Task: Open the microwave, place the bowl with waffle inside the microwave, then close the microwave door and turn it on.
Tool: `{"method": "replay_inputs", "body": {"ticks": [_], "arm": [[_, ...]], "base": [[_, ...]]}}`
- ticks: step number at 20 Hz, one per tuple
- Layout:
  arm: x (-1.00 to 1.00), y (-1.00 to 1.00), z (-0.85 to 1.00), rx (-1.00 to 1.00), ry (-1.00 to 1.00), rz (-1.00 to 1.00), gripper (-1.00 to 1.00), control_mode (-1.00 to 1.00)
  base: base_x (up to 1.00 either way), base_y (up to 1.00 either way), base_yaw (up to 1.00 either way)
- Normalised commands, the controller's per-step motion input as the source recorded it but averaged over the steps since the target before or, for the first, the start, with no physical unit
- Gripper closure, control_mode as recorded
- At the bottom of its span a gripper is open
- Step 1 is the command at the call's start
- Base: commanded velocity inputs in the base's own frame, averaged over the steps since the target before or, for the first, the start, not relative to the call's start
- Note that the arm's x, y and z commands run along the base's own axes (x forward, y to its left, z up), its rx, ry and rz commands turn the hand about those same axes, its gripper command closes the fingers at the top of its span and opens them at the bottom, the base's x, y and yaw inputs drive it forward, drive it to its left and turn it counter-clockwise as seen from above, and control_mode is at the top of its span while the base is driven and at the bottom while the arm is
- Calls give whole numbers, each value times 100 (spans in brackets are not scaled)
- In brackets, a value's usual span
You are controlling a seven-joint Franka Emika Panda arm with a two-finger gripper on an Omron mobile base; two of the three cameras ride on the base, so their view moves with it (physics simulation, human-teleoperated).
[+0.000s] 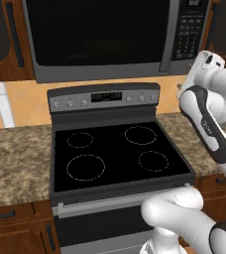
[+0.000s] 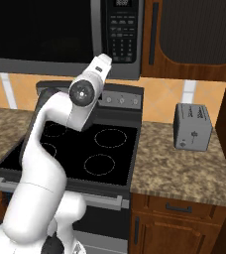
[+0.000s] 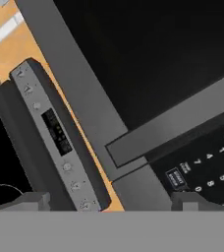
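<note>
The microwave hangs over the stove with the microwave door shut flat against its front, dark window facing out. Its keypad strip is on the right side. My gripper is open, its two fingertips spread wide with nothing between them. It is raised just below and in front of the keypad, at the door's lower right corner. From the right, my hand points up at the keypad. The bowl and the waffle are out of view.
The black-topped stove with its control panel is right under my arm. Granite counter runs on both sides. A grey toaster stands on the right counter. Wooden cabinets flank the microwave.
</note>
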Motion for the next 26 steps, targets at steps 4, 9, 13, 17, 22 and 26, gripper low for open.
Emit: {"method": "replay_inputs", "body": {"ticks": [4, 9, 13, 17, 22, 26], "arm": [[0, -20, -7, -1, 0, 36, -100, -100], [0, -26, 8, 0, -9, 21, -100, -100], [9, -1, 1, 0, -7, 15, -100, -100], [31, 0, 5, 0, -3, 12, -100, -100], [28, 0, 23, -1, 0, 9, -100, -100], [31, 0, 5, -1, 0, 7, -100, -100]], "base": [[0, 0, 0], [0, 0, 0], [0, 0, 0], [0, 0, 0], [0, 0, 0], [0, 0, 0]]}}
